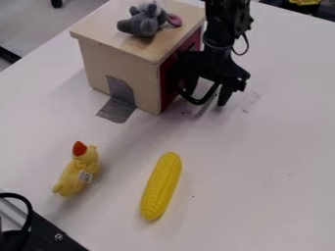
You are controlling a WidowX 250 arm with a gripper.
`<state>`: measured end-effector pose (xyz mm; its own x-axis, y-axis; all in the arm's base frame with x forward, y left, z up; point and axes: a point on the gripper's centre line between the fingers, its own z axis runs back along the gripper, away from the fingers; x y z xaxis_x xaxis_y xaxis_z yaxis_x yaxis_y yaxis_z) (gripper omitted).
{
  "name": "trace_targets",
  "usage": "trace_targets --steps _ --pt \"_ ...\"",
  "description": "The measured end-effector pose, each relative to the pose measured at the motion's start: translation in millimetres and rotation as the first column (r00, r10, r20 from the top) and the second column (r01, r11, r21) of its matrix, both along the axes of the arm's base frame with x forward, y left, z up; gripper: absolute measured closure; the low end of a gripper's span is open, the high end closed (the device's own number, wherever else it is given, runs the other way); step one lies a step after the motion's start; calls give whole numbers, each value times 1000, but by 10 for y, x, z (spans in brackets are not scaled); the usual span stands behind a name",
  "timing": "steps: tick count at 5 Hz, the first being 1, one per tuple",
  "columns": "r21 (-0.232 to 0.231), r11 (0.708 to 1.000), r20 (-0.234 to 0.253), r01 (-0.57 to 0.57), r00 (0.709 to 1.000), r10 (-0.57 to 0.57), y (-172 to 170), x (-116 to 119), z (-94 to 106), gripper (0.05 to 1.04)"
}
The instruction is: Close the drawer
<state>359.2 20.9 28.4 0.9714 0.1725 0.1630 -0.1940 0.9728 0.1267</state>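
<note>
1. Camera view: on box's [118, 63] red side, drawer [167, 90], partly behind gripper [206, 98]; cannot tell how far out.
2. Pointing down beside drawer, jaws parted, close to black curved bar [196, 102].
3. Broad white table [281, 142] rightward and toward camera; far edges behind box and arm.
4. Nearer camera, duck [80, 169] left of corn [161, 186], apart.

1. The wooden box [98, 61] is showing pale, smooth wood, its top catching a faint sheen.
2. Its red front [167, 88] is looking painted, though the finish is hard to judge in shadow.
3. The tape [118, 109] is showing a dull, silvery surface.
4. The grey plush toy [142, 24] and plush duck [82, 169] are showing soft, fuzzy cloth.
5. The corn cob [161, 186] is showing bumpy, glossy plastic.
6. The tabletop [242, 171] is looking smooth and matt.
</note>
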Motion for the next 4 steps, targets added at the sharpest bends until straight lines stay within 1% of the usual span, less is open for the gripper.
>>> trace_targets --steps 1,2,3,4 --pt "-51 999 -12 -14 1000 13 -45 -52 121 87" --pt "-89 996 101 6 995 3 -107 21 697 87" --pt "-139 989 85 54 995 -42 -281 -34 835 87" --pt "-154 980 82 124 990 -113 -474 -100 863 87"
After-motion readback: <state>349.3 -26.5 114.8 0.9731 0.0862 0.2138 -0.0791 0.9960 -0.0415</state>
